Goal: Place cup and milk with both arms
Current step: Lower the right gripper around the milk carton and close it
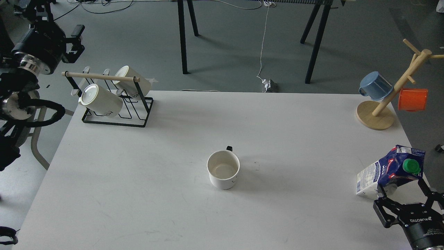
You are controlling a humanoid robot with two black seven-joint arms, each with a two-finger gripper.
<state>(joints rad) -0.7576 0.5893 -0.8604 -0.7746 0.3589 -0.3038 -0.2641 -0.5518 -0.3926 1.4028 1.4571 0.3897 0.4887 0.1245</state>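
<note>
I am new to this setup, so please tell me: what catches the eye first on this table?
A white cup stands upright and alone in the middle of the table. At the right edge, the right gripper is open just in front of a milk carton with a green cap.

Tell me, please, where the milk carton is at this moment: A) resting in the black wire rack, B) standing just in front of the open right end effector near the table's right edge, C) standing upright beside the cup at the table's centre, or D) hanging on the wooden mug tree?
B: the milk carton stands just in front of the open fingers of the right end effector, far from the cup.
</note>
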